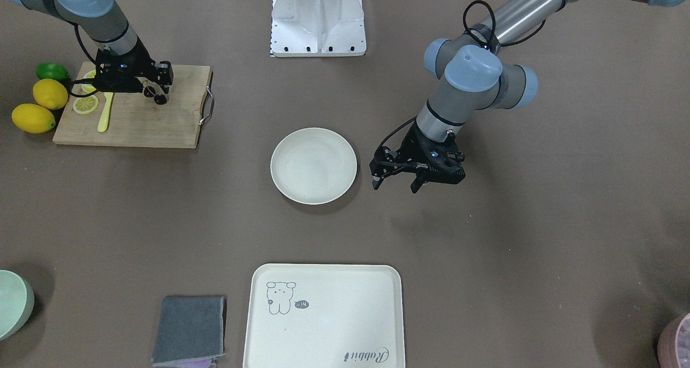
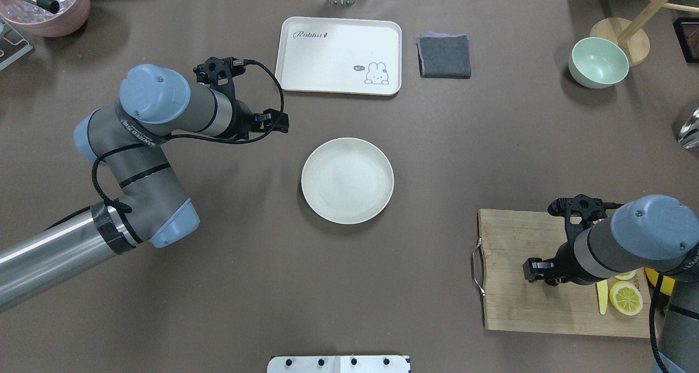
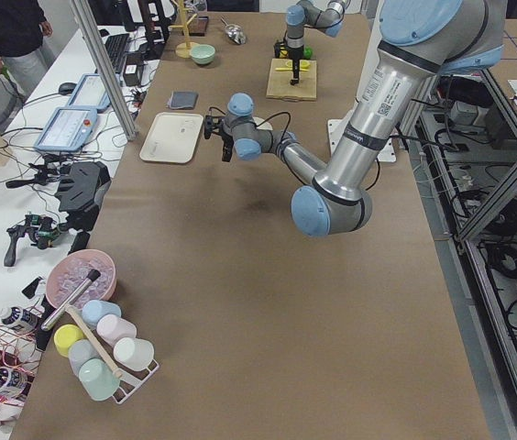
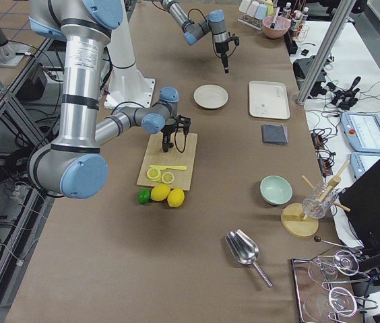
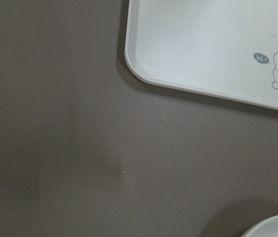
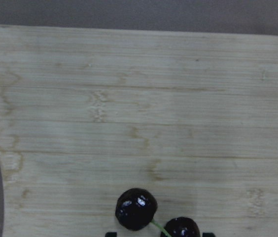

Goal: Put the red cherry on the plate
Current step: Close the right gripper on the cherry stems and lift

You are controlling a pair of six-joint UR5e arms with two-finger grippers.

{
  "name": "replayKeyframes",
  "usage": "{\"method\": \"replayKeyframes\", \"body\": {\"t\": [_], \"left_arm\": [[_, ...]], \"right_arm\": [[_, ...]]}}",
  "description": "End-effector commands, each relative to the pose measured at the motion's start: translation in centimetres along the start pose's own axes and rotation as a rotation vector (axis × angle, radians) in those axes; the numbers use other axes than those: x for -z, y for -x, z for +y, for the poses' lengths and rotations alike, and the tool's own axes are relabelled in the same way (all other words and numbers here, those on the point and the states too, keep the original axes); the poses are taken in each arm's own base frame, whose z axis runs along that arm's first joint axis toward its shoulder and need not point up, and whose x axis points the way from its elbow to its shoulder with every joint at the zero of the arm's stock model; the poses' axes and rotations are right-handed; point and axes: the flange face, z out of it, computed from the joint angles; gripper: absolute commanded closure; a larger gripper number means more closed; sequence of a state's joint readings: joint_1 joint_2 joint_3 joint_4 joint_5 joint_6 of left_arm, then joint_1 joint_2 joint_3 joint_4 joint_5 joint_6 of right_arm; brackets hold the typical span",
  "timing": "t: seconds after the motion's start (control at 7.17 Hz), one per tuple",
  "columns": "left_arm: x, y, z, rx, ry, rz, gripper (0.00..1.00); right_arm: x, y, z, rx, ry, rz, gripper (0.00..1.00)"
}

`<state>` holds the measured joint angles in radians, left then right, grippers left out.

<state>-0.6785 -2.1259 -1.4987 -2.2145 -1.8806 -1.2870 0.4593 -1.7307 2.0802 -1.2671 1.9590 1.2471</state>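
The red cherry (image 6: 136, 208), two glossy dark fruits on a thin green stem, shows at the bottom of the right wrist view over the wooden cutting board (image 6: 144, 98). My right gripper (image 6: 158, 234) has a fingertip showing at each side of the pair and is still closing around it. From the front the gripper (image 1: 159, 94) hangs over the board with the cherry (image 1: 160, 99) at its tips. I cannot tell whether the cherry touches the board. The plate (image 1: 314, 166) is bare at the table's middle. My left gripper (image 1: 395, 187) hovers open beside the plate, holding nothing.
The cutting board (image 1: 135, 123) also carries lemon slices (image 1: 86, 104) and a yellow knife (image 1: 104, 113). Two lemons (image 1: 50, 94) and a lime (image 1: 52, 71) lie beside it. Across the table are a cream tray (image 1: 323, 325), a grey cloth (image 1: 190, 329) and a green bowl (image 1: 12, 302).
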Motion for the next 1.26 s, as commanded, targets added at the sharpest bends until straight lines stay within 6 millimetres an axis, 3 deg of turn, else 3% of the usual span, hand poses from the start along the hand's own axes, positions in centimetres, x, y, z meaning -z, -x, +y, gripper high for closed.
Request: {"method": "replayKeyframes", "body": {"t": [0.0,0.28,0.7,0.84,1.12], "left_arm": [[0.0,0.0,0.0,0.0,0.001,-0.001,0.02],[-0.1,0.0,0.1,0.001,0.002,0.0,0.02],[-0.1,-0.1,0.1,0.0,0.002,0.001,0.02],[-0.1,-0.1,0.1,0.0,0.003,0.001,0.02],[0.2,0.2,-0.4,0.005,-0.005,-0.001,0.02]], "right_arm": [[0.0,-0.3,0.1,-0.002,0.001,0.004,0.36],[0.5,-0.6,0.4,-0.002,0.003,0.002,0.39],[0.8,-0.6,0.3,-0.007,-0.004,-0.001,0.9],[0.8,-0.6,0.3,-0.006,-0.004,-0.002,1.0],[1.9,-0.1,0.1,-0.006,-0.018,-0.023,1.0]]}}
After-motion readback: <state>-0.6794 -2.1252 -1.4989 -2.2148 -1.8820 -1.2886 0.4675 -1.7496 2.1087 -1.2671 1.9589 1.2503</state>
